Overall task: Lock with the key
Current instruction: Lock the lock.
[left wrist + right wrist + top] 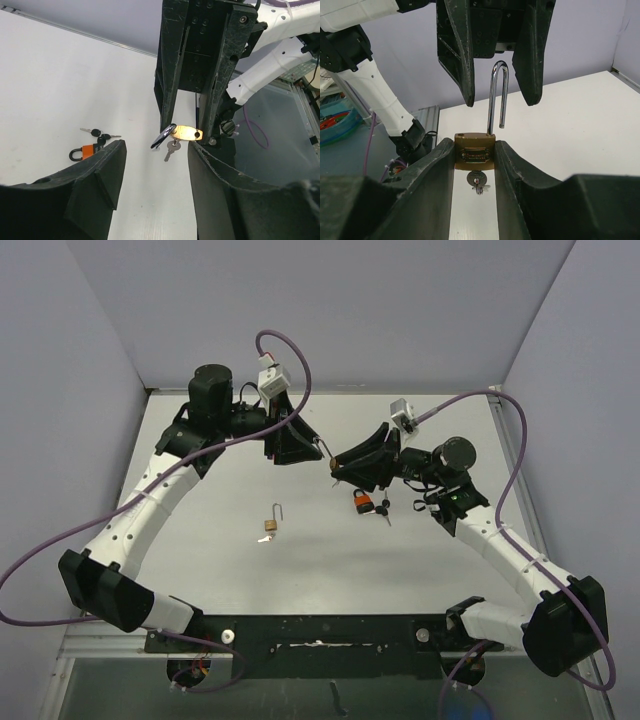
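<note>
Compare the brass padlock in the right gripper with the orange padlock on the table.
The brass padlock is clamped in the right gripper; orange padlock lies on the table. Brass shackle open; orange shackle looks closed. Brass has a key inserted; orange's keys lie beside it. Both are keyed padlocks.

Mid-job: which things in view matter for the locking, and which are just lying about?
In the job: brass padlock clamped in the right gripper; its open shackle; the key in its keyhole; the open left gripper at the shackle.
Lying about: orange padlock with keys; loose brass padlock.
</note>
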Controlling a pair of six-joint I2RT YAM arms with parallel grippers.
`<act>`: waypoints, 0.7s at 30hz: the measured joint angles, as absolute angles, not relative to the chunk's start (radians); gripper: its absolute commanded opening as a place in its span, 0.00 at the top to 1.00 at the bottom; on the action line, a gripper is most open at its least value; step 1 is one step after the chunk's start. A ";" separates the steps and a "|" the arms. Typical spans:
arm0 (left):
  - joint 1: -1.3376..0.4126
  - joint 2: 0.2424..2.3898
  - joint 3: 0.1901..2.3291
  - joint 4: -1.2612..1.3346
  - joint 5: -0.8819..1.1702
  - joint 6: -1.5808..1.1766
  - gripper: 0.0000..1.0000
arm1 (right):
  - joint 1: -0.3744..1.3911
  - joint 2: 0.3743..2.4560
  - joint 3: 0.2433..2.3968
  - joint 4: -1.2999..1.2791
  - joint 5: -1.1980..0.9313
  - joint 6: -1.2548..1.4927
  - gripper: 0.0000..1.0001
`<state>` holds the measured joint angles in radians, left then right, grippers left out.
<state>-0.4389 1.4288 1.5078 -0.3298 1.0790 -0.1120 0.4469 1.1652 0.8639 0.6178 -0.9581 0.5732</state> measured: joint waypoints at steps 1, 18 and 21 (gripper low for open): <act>-0.439 1.429 1.505 -0.324 1.079 -0.117 0.48 | 0.447 1.165 0.864 0.618 -0.958 0.573 1.00; -0.440 1.428 1.467 -0.137 1.110 -0.234 0.97 | 0.453 1.165 0.870 0.618 -0.950 0.577 1.00; -0.439 1.427 1.467 -0.129 1.122 -0.234 1.00 | 0.453 1.165 0.870 0.612 -0.935 0.570 1.00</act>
